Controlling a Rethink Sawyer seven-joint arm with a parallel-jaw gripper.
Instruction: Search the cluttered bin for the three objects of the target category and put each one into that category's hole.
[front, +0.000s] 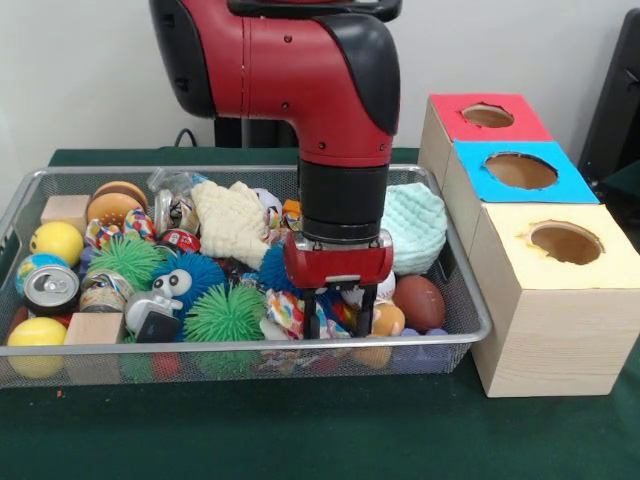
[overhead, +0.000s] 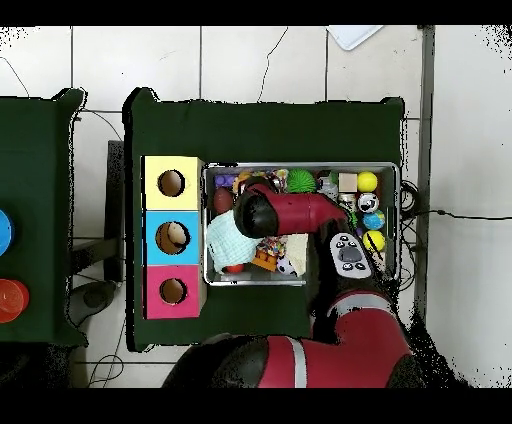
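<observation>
The wire mesh bin (front: 120, 170) is full of toys; it also shows in the overhead view (overhead: 300, 283). My gripper (front: 338, 318) points down at a slight tilt into the clutter near the bin's front rim, right of centre. Its fingers (front: 312, 315) stand apart with colourful and white bits between them, gripping nothing that I can see. A tan-orange soft thing (front: 386, 320), perhaps the teddy bear, lies just right of them. I cannot pick out a pale yellow figure. The red-topped box's hole (front: 488, 116) is at the far right, also seen from overhead (overhead: 172, 291). From overhead the arm hides the gripper.
Blue-topped hole (front: 521, 171) and yellow-topped hole (front: 566, 243) stand in front of the red one. In the bin: green spiky balls (front: 225, 315), a blue spiky ball (front: 195, 275), a brown football (front: 420, 302), a mint cloth (front: 415, 225), a cream cloth (front: 232, 220), yellow balls (front: 57, 240), a can (front: 50, 288).
</observation>
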